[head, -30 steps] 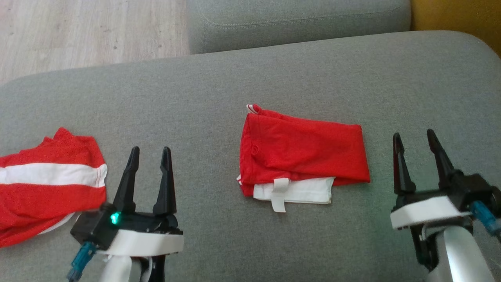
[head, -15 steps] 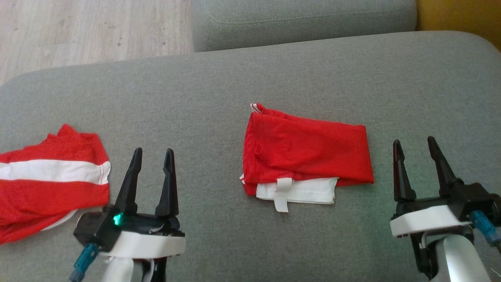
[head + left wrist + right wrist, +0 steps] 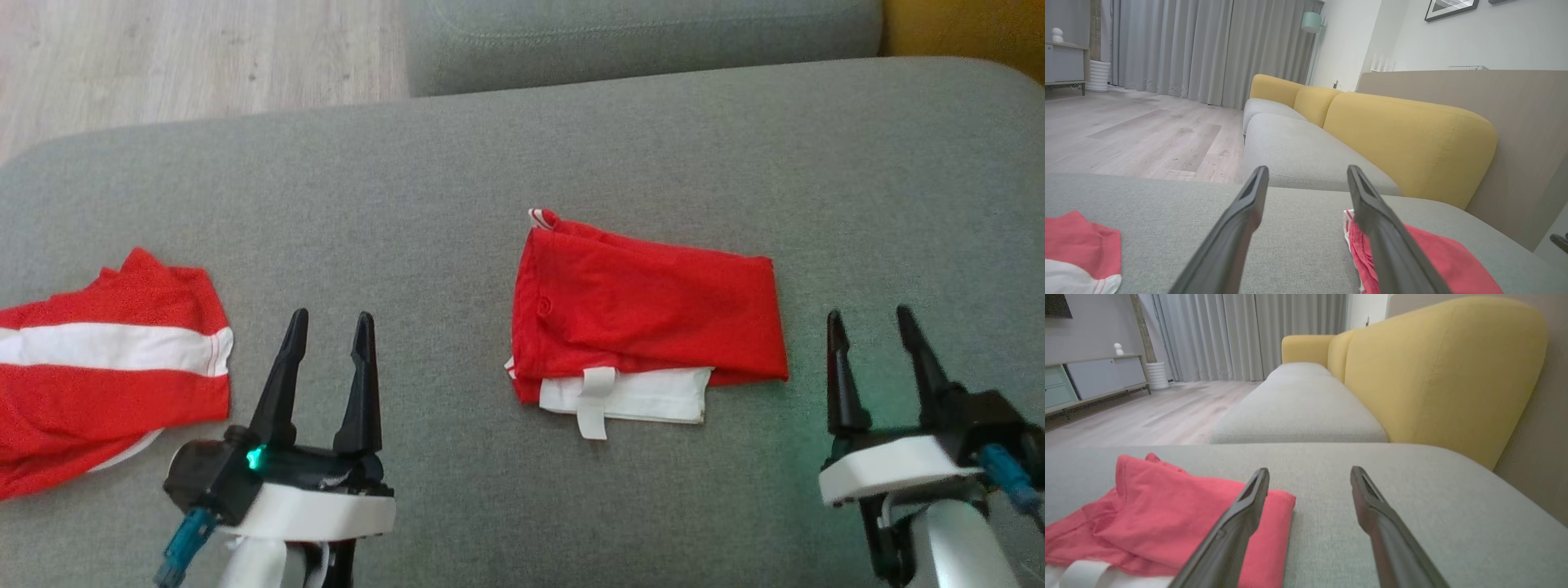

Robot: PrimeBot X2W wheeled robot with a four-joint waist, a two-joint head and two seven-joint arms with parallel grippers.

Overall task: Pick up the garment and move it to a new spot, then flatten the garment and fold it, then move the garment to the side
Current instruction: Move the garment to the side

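Currently the folded red garment (image 3: 645,314) lies long axis left-right, white edge (image 3: 645,398) nearest the robot; left gripper (image 3: 331,317) and right gripper (image 3: 868,313) gape wide, empty.

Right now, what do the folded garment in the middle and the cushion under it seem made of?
The folded garment looks like thin red cloth, likely knit jersey, matte; it lies in soft creases. The cushion looks like grey woven upholstery, matte, finely speckled.

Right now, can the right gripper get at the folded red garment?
Probably yes: the right gripper, open, sits just right of the folded red garment, with only bare cushion between.
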